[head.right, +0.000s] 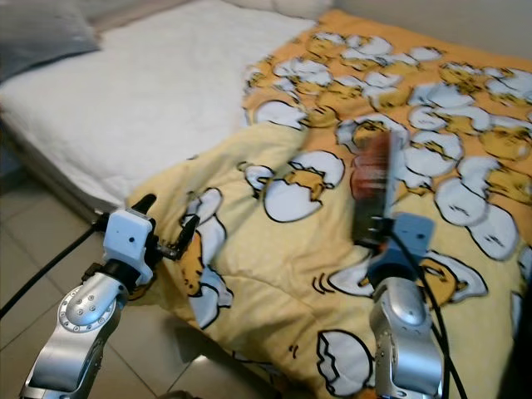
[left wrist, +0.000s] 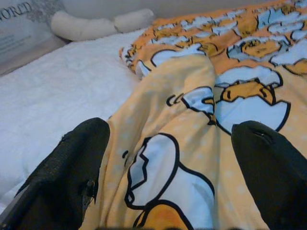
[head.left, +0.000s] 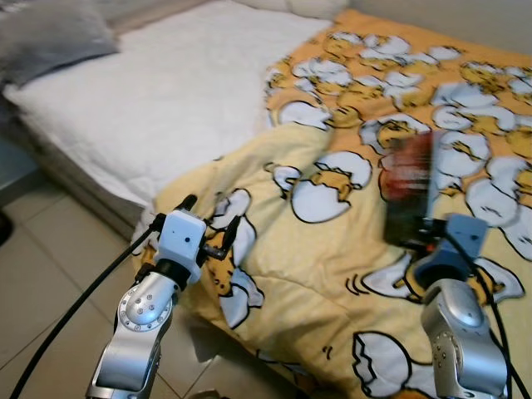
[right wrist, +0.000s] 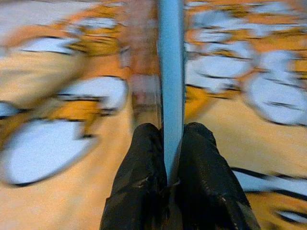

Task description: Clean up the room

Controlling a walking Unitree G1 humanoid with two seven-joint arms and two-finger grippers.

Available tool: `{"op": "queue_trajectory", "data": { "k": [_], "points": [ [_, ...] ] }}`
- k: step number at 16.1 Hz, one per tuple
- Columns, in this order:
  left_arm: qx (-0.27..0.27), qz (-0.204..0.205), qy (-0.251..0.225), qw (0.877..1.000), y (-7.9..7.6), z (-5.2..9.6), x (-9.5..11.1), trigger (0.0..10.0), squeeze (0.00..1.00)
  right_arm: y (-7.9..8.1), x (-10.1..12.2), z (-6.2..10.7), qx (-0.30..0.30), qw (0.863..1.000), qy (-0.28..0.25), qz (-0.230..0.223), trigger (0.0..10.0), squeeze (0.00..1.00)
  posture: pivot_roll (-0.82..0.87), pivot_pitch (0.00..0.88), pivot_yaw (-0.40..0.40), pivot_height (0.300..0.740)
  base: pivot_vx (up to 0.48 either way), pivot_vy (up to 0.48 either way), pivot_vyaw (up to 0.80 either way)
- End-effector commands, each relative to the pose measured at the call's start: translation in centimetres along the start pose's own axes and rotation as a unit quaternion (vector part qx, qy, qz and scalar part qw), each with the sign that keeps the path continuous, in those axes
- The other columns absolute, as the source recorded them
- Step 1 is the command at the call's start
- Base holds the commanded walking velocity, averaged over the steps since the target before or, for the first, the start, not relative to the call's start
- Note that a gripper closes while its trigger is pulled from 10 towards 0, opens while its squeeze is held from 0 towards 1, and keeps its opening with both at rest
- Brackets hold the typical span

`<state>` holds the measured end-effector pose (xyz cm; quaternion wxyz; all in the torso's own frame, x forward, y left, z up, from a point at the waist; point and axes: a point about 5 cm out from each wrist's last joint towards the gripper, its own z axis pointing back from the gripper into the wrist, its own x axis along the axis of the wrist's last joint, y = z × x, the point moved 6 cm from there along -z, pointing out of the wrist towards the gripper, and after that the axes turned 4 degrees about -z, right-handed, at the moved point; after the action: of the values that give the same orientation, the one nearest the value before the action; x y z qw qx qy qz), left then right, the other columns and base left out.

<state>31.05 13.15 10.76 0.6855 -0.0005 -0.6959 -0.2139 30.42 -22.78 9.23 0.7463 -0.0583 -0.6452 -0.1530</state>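
Left arm: silver, rising from the lower left of the head views; its left gripper [head.left: 209, 223] is hanging just over the blanket's front corner, where the cloth is drooping off the bed toward the floor.
Left gripper state: the two black fingers [left wrist: 72, 172] are standing wide apart with nothing between them; in the left wrist view they are framing a raised fold of the blanket.
Right arm: silver with a blue wrist block, coming up from the lower right; the right gripper [head.right: 371, 226] is hovering over the blanket's right part.
Right gripper state: the fingers [right wrist: 144, 172] are pressing narrowly together on a thin flat book [head.left: 409, 187]; in the right wrist view its pale blue edge [right wrist: 171, 81] is running straight out from between the pads.
Book: reddish and dark on its face, standing upright on edge above the blanket, blurred in both head views; I cannot tell its title or whether its lower edge is touching the cloth.
Blanket [head.left: 349, 249]: yellow and orange, printed with white eggshell cartoon figures; it is covering the bed's right side and lying rumpled at the front corner.
Mattress [head.left: 166, 100]: white, showing bare on the bed's left side beside the blanket.
Pillow [head.left: 50, 37]: grey, lying at the mattress's far left corner.
Bolster [left wrist: 91, 26]: cream, lying along the bed's far edge in the left wrist view.
Floor [head.left: 50, 274]: pale tiles, showing below the bed's front edge.
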Motion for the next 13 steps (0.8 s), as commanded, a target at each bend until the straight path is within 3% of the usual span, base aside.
{"op": "queue_trajectory", "data": {
  "k": [1, 5, 13],
  "points": [
    [0.017, -0.006, 0.002, 1.0, 0.7, -0.3, 0.8, 10.0, 0.29, 0.3, 1.6, 0.2, -0.005, 0.999, -0.034, 0.004, 10.0, 0.0, 0.03, 0.0, 0.024, 0.74, 0.0, 0.0, -0.8],
    [0.022, 0.001, 0.005, 1.0, 0.7, -0.6, 0.8, 10.0, 0.28, 1.2, 2.5, -0.3, -0.007, 0.998, -0.064, 0.006, 10.0, 0.0, 0.03, 0.0, 0.016, 0.74, 0.0, 0.135, -0.8],
    [0.046, 0.004, 0.021, 0.999, 1.9, -1.0, 0.7, 10.0, 0.29, 2.2, 0.9, -1.1, 0.014, 1.0, -0.014, -0.011, 10.0, 0.0, 0.04, 0.0, 0.008, 0.74, 0.0, 0.358, -0.8]
  ]
}}
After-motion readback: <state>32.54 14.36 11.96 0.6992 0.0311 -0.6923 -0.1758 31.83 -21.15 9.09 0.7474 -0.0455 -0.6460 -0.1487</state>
